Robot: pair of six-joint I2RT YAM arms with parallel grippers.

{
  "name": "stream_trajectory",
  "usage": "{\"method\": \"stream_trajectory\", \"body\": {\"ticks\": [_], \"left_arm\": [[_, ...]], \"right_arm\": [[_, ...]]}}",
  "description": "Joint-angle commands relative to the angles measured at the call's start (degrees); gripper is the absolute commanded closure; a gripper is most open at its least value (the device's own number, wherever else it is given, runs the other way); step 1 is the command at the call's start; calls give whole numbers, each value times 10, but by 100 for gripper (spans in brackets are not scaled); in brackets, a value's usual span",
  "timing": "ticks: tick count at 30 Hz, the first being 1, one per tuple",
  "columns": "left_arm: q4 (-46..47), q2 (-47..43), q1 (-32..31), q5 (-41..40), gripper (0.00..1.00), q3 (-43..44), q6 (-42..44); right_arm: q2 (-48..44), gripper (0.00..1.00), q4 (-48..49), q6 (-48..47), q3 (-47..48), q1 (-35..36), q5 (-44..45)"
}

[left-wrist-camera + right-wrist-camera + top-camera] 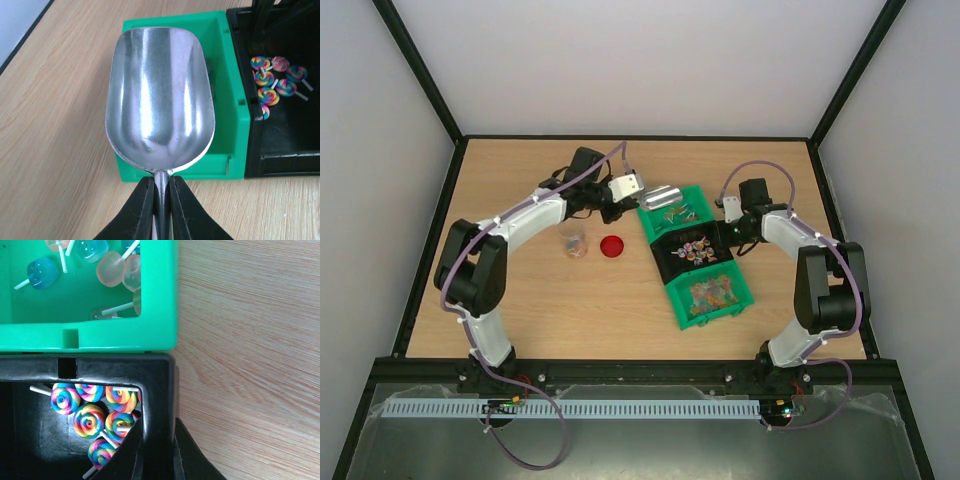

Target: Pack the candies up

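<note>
1. Top external view showed three bins in a row on the worktop [520, 320]: a far green bin [170, 21], a black bin [155, 390] in the middle and a near green bin [715, 318].
2. The candies [708, 292], a heap of tiny pink, orange and yellow sweets, lay inside the near green bin.
3. The left fingers [150, 192] were clamped together on the thin handle of a metal scoop [157, 95]. Its bowl faced up and hung over the far green bin.
4. The candies lay well apart from the left fingers, with the whole black bin between them.
5. The right fingers [132, 455] straddled the right wall of the black bin, one inside and one outside, and both pressed against that wall. Swirl lollipops [90, 420] lay just beside the inner finger.
6. The candies sat in the next bin towards the arm bases from the right fingers, near them but not touching.
7. A clear cup [574, 242] stood left of the bins with a red lid [612, 246] just beside it. A few coloured bits showed in the cup, too small to tell what they were.
</note>
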Motion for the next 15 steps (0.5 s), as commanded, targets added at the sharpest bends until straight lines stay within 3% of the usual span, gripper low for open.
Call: {"method": "stream_trajectory", "body": {"ticks": [1, 5, 10, 12, 15], "left_arm": [[-107, -7, 0, -25, 98, 56, 40], [-206, 7, -1, -35, 98, 115, 25], [-237, -23, -1, -40, 98, 117, 22], [-248, -31, -1, -43, 98, 114, 29], [-256, -38, -1, -56, 98, 109, 40]], "right_arm": [[-21, 99, 6, 6, 8, -1, -58], [-19, 95, -3, 2, 10, -1, -42], [-40, 34, -28, -7, 18, -1, -41], [-46, 24, -43, -16, 27, -2, -36], [-37, 23, -94, -43, 66, -1, -49]]}}
